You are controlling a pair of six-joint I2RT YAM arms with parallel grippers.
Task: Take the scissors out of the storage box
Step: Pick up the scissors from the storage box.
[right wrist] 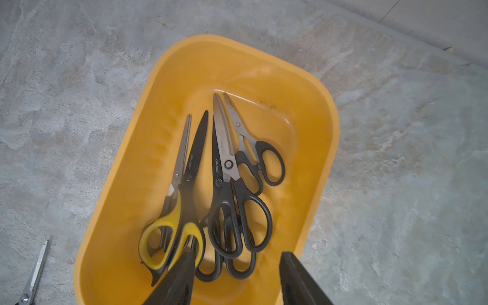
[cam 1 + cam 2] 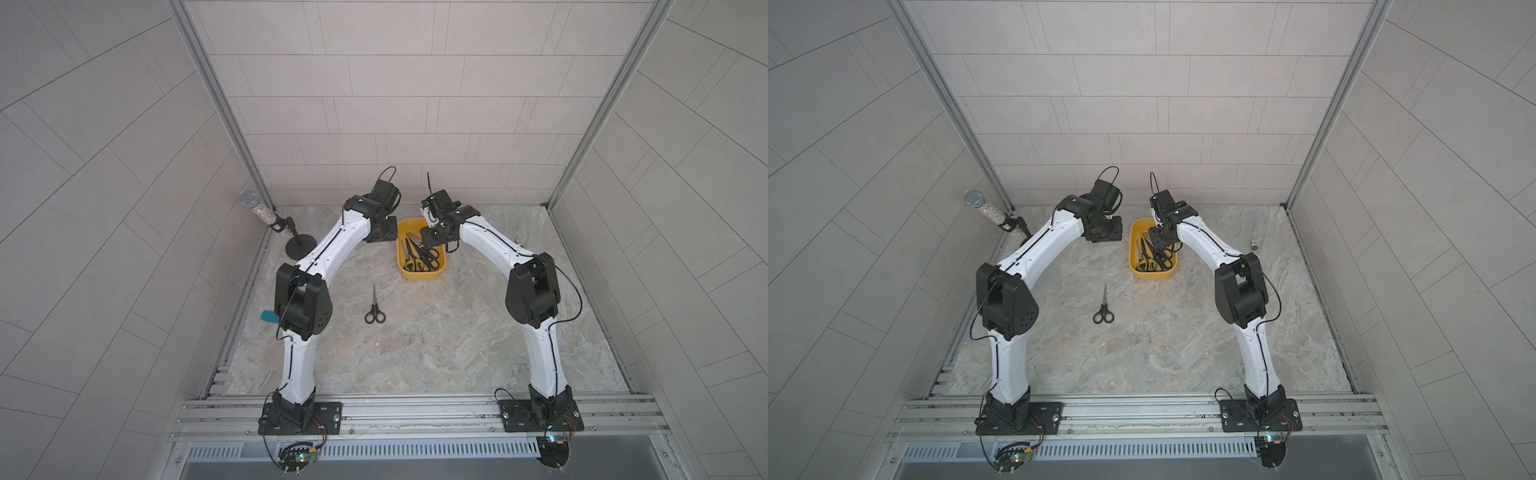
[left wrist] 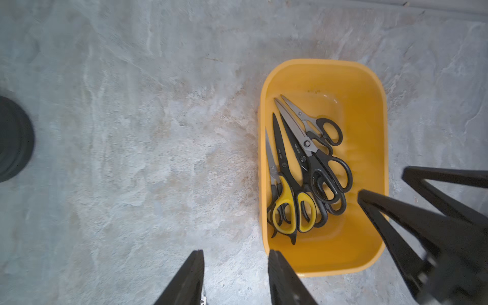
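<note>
Five scissors point(image 1: 228, 163) in box point(image 1: 313, 116), one outside.

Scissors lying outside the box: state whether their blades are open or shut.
Shut: the scissors lie flat on the table, blades together as one narrow point.

The storage box point(image 1: 237, 66) under the right claw point(image 1: 237, 257) is smooth, glossy yellow plastic. The scissors point(image 1: 224, 163) inside it have brushed steel or matt dark-coated blades and matt black plastic handles, one pair's part yellow. The claw's fingers point(image 1: 182, 274) are matt black with ribbed faces. The surface point(image 1: 396, 184) looks like mottled, matt grey stone.
</note>
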